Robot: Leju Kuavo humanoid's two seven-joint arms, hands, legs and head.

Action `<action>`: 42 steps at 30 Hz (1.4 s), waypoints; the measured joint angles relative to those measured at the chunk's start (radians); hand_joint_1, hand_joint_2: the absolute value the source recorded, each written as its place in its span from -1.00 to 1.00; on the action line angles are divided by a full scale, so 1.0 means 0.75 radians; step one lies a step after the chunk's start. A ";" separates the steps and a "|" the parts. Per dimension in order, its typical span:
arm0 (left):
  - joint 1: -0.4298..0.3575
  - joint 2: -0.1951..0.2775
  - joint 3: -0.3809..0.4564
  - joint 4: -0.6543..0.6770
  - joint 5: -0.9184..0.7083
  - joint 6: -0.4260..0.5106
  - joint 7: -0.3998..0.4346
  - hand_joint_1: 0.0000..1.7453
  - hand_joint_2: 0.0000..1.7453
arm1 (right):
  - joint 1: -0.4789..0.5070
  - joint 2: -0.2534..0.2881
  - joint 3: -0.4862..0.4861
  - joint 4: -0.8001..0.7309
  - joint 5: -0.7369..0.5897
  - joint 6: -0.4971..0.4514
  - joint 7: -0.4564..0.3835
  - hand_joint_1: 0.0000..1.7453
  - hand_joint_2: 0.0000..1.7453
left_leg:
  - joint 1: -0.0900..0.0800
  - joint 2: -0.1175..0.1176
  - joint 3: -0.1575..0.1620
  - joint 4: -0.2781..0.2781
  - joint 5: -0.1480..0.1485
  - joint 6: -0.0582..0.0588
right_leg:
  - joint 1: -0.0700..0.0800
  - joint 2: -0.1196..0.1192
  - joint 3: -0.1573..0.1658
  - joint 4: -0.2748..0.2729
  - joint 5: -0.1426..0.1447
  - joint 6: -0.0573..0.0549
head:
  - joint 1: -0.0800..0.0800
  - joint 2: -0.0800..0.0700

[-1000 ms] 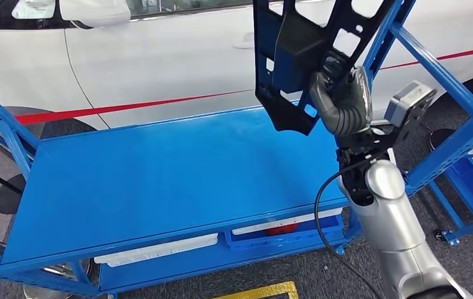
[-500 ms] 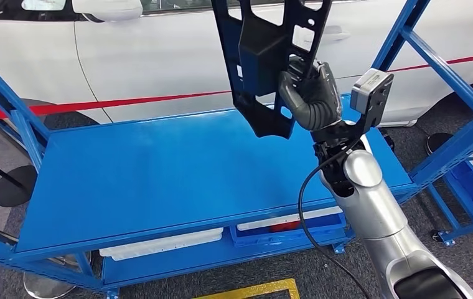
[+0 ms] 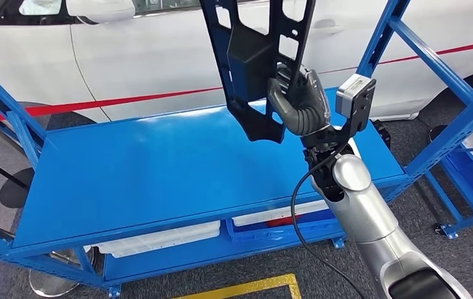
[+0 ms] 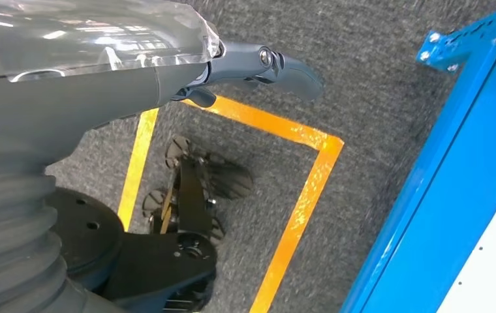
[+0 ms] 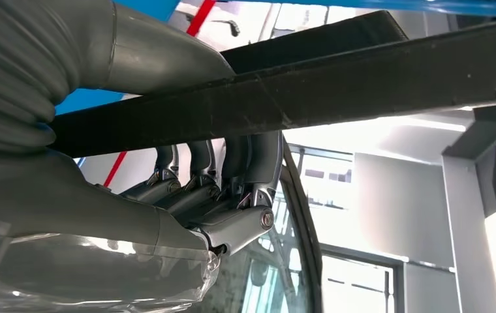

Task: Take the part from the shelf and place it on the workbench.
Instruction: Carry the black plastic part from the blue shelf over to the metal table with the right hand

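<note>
Right hand (image 3: 299, 103) gripped the black part (image 3: 256, 59), holding it upright in the air above the far right of the blue counter (image 3: 147, 180). Carrying was under way; next, lowering it flat. Left hand (image 4: 258, 65) hung empty, fingers uncurled.

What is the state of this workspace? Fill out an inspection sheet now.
Surface: blue workbench top, bare.
Job's things: black part held upright above the workbench, not set down.
Clutter: white trays on the lower shelf.
Hands: right hand grips the part; left hand hangs over the floor, holding nothing.
Cables: black cable loops beside the right forearm.
Surroundings: white car with red stripe behind; yellow floor tape.
</note>
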 joint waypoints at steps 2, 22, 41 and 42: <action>0.002 0.002 0.000 0.000 0.002 -0.005 0.001 -1.00 1.00 | 0.010 0.010 0.005 -0.002 0.009 -0.007 -0.001 1.00 1.00 | 0.007 0.000 -0.060 0.162 -0.075 -0.009 | 0.002 0.000 -0.010 0.003 0.005 -0.001 | 0.000 0.000; 0.019 0.045 0.063 -0.001 0.064 0.007 0.007 -1.00 1.00 | 0.191 0.025 -0.004 -0.127 0.022 -0.020 -0.003 1.00 1.00 | -0.008 0.001 0.093 -0.178 0.107 0.061 | 0.011 0.005 -0.029 0.136 -0.066 0.044 | 0.001 0.000; 0.012 0.085 0.071 -0.002 0.069 0.054 0.051 -1.00 1.00 | 0.264 0.034 -0.044 -0.216 0.071 -0.043 0.007 1.00 1.00 | 0.002 0.001 0.157 -0.179 0.043 0.016 | 0.017 0.001 -0.040 0.020 0.033 0.030 | 0.001 0.000; 0.016 0.088 0.075 -0.002 0.077 0.059 0.051 -1.00 1.00 | 0.263 0.036 -0.044 -0.216 0.074 -0.045 0.007 1.00 1.00 | 0.004 0.001 0.156 -0.183 0.051 0.026 | 0.015 0.002 -0.042 0.017 0.037 0.039 | 0.001 0.000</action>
